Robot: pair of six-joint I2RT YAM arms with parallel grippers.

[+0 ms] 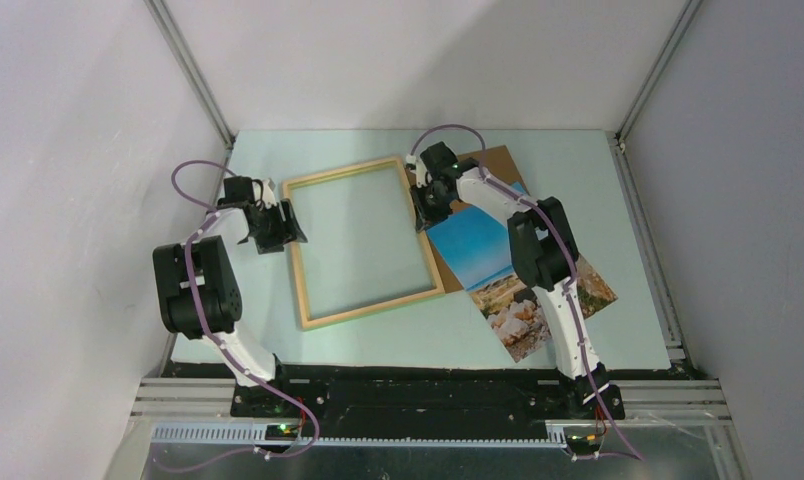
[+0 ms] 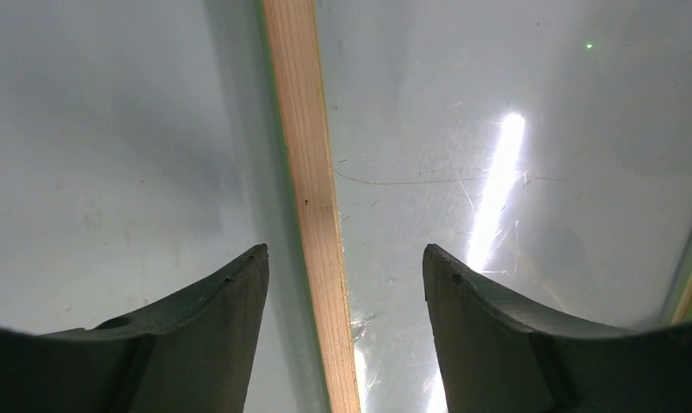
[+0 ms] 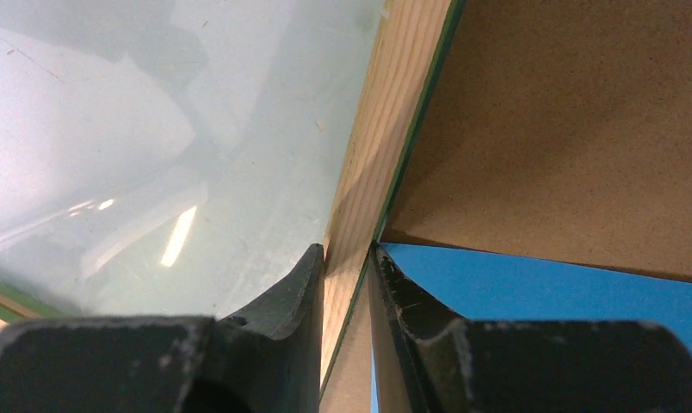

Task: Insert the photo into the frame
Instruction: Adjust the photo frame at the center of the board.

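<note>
Photo (image 1: 473, 245) first — where does it sit, seen from above?

On the table (image 1: 598, 220), picture side up, just right of the frame (image 1: 373, 306) and partly over a brown board (image 1: 493, 160). It isn't inside yet. The frame lies flat with its pale wood up, so I'd judge its back is turned up for loading.

And the grippers there?

The left gripper (image 1: 293, 232) is at the frame's left side and the right gripper (image 1: 423, 215) at its right side — probably to steady or shift it from both ends.

The left wrist view?

One wooden side of the frame runs up between its fingers (image 2: 231, 292). They stand apart with a gap on each side, gripping nothing.

The right wrist view?

Its fingers (image 3: 282, 301) press against both faces of the frame's wooden side, so it is pinching the frame. The blue of the photo and the board lie just beside that edge.

How many of each?

One photo, one frame, one board, two grippers.
</note>
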